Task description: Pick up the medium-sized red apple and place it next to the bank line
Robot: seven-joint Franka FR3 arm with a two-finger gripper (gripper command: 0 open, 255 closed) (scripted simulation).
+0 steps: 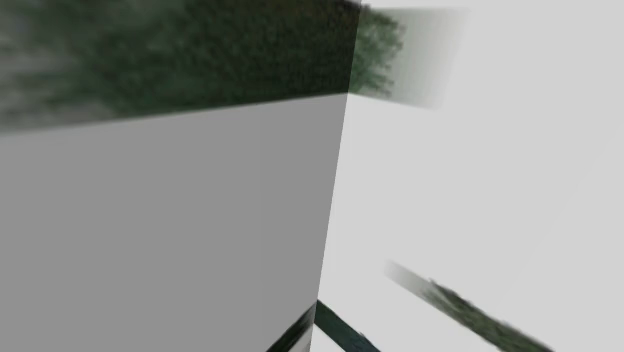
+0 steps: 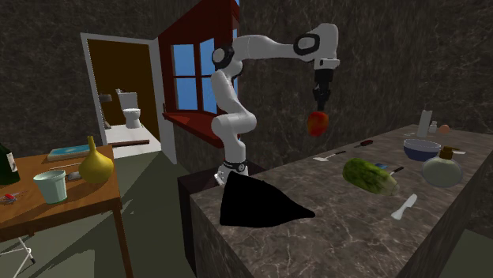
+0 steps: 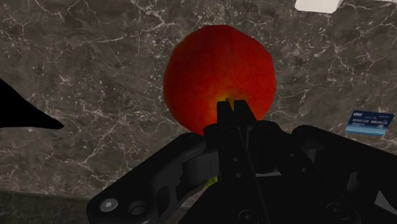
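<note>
Claw: my claw (image 2: 319,109) (image 3: 233,105) is clamped on the red apple (image 2: 318,123) (image 3: 219,70), with both black fingertips pressed close together into its near side, by a yellowish spot.
Apple: it hangs under my claw in the air, clear of the dark marbled counter (image 2: 340,229) (image 3: 95,57) and touching nothing else.
Arm: my white arm (image 2: 237,87) rises from the stand at the counter's end, bends over and points the claw straight down.
Blue card: a small blue card (image 3: 370,122) lies flat on the counter, off to one side of my claw and apart from the apple; I cannot read its print.
Black patch: a pure black pointed shape (image 2: 261,204) (image 3: 22,111) lies on the counter near my base.
Other counter things: a green vegetable (image 2: 368,174), a bowl (image 2: 419,152), a round flask (image 2: 442,169) and a white utensil (image 2: 404,207) lie farther along, well apart from the apple.
Side table: towards the second exterior view's left, a wooden side table (image 2: 87,197) carries a yellow gourd (image 2: 95,163) and a pale cup (image 2: 51,187).
Doorway: an open doorway (image 2: 118,87) behind the side table shows a toilet (image 2: 130,110).
Shoulder view: a flat grey panel (image 1: 170,230) sits close to the camera, with blurred dark green above it.
</note>
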